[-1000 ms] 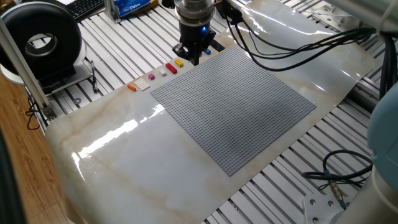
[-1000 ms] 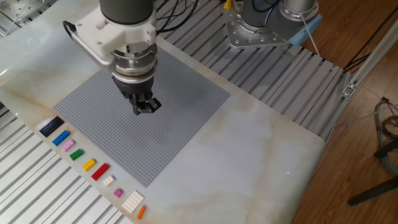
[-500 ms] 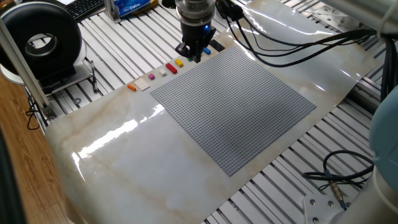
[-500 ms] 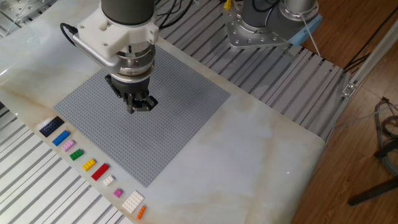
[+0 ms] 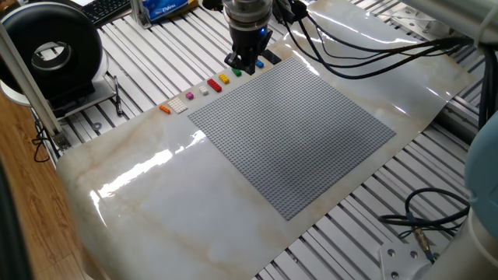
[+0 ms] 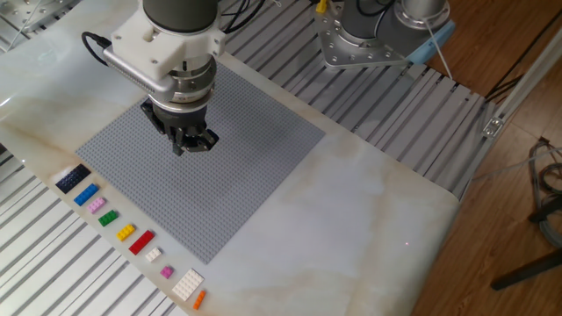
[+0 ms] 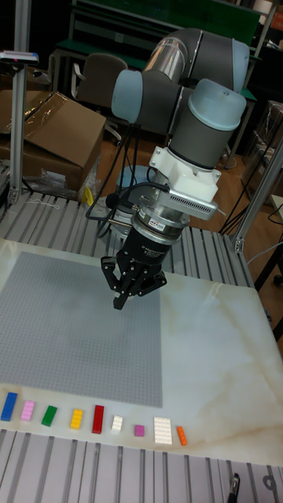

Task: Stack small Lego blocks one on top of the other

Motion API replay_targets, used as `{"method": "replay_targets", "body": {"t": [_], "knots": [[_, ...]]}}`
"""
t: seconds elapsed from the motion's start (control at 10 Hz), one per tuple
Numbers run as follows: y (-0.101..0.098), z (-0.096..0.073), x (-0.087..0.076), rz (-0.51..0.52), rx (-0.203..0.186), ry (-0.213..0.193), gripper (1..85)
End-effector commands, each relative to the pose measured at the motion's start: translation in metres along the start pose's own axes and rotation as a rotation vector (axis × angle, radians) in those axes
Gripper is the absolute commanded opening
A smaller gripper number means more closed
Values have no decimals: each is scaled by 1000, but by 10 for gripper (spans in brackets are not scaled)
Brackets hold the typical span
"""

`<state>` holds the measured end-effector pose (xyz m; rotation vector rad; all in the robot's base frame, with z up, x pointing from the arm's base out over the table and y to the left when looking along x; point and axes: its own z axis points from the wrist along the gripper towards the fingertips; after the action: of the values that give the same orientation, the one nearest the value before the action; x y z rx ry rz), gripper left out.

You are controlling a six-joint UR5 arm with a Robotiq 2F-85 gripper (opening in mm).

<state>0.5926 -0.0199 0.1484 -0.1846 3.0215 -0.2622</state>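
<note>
The small Lego blocks lie in a row on the marble beside the grey baseplate (image 6: 202, 158). The black one (image 6: 72, 178) is at the row's end, the blue one (image 6: 85, 195) comes after it, and a tiny pink-purple one (image 6: 167, 272) lies further along. In the tall fixed view the blue block (image 7: 9, 405) and the pink-purple block (image 7: 139, 430) show, while the black one is out of frame. My gripper (image 6: 188, 146) hangs above the baseplate, closed and holding nothing (image 7: 132, 297). In one fixed view it (image 5: 243, 68) stands close to the blue (image 5: 259, 64) and black (image 5: 271, 57) blocks.
The same row holds pale pink (image 6: 95, 205), green (image 6: 108, 218), yellow (image 6: 126, 232), red (image 6: 141, 242), white (image 6: 187, 284) and orange (image 6: 199, 299) bricks. Slotted aluminium rails surround the marble slab. Cables trail from the arm, and its base (image 6: 369, 39) stands at the back.
The gripper has drifted across the baseplate toward the black and blue end of the brick row. It stays closed and no brick has moved.
</note>
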Motion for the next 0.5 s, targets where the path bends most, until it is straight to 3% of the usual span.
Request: {"method": "replay_targets", "body": {"t": [0.0,0.1,0.4], "knots": [[2,-1,1,6,-9,5,10],[6,-1,1,16,-30,1,10],[5,-4,9,39,-31,32,10]]}}
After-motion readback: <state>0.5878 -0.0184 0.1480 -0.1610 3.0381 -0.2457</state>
